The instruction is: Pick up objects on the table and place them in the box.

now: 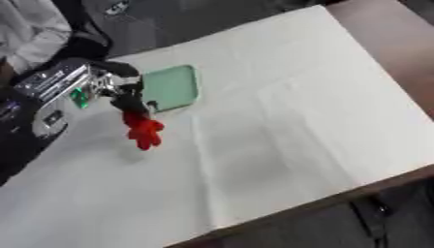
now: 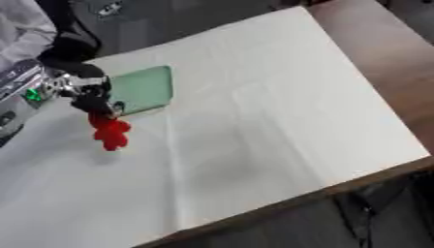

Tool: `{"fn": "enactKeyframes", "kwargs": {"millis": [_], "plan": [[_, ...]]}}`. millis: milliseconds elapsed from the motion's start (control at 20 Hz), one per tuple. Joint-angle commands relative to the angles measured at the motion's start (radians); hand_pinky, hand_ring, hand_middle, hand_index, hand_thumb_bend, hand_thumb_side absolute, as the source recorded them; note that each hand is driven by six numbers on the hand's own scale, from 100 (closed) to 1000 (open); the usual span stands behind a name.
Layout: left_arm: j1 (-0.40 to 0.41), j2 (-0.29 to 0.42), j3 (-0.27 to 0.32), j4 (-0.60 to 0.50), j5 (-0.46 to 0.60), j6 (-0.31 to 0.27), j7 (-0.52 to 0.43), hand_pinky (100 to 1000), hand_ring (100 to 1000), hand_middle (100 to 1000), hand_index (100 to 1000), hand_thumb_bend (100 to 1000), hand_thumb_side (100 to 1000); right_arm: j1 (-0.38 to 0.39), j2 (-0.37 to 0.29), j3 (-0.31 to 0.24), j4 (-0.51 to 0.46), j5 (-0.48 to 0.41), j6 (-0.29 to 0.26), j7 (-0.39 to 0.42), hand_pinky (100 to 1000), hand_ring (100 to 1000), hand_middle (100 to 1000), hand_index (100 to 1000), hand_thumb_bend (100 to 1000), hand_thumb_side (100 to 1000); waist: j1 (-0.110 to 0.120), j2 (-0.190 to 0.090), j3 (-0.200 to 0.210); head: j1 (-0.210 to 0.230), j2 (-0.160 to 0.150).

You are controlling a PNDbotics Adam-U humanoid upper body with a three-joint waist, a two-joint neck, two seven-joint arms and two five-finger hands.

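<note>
My left hand [image 1: 127, 99] pinches red object [image 1: 144, 131] above surface [image 1: 280, 121]; white cloth covers surface, brown edge exposed; green box [image 1: 172, 88] beside hand

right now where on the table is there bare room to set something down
The white cloth is bare from the green box across to the right and near edges. It is crowded only at the upper left, where the left hand holds a red object.

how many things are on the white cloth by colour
red: 1, a red object hanging from the left hand
green: 1, a flat green box lying on the cloth
total: 2
</note>
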Motion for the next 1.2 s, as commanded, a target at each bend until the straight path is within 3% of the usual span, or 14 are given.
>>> {"fn": "enactKeyframes", "kwargs": {"millis": [50,400,600,1200], "plan": [[-0.019,0.038,0.044,0.005,-0.017,0.019,0.046,100,100,174,392,100,647,-0.016,-0.016,-0.005,-0.015,0.002,0.001,-0.001,179,1000,283,657,100,557,-0.005,-0.014,0.000,-0.007,-0.001],[-0.033,0.024,0.096,0.104,-0.046,0.028,0.121,100,100,173,393,100,648,-0.014,-0.015,-0.005,-0.015,0.003,0.001,-0.001,179,1000,283,657,100,558,-0.007,-0.014,0.000,-0.016,-0.001],[-0.045,-0.011,0.117,0.204,-0.090,0.004,0.179,100,100,175,396,100,650,-0.016,-0.013,-0.005,-0.015,0.000,0.001,0.000,179,1000,284,657,100,557,-0.008,-0.014,-0.002,-0.014,-0.001],[-0.090,-0.179,0.221,0.545,-0.324,-0.192,0.607,100,100,190,403,100,677,-0.048,0.025,0.001,-0.015,-0.018,0.003,0.012,180,1000,287,657,100,558,-0.010,0.004,-0.043,0.032,-0.001]]}}
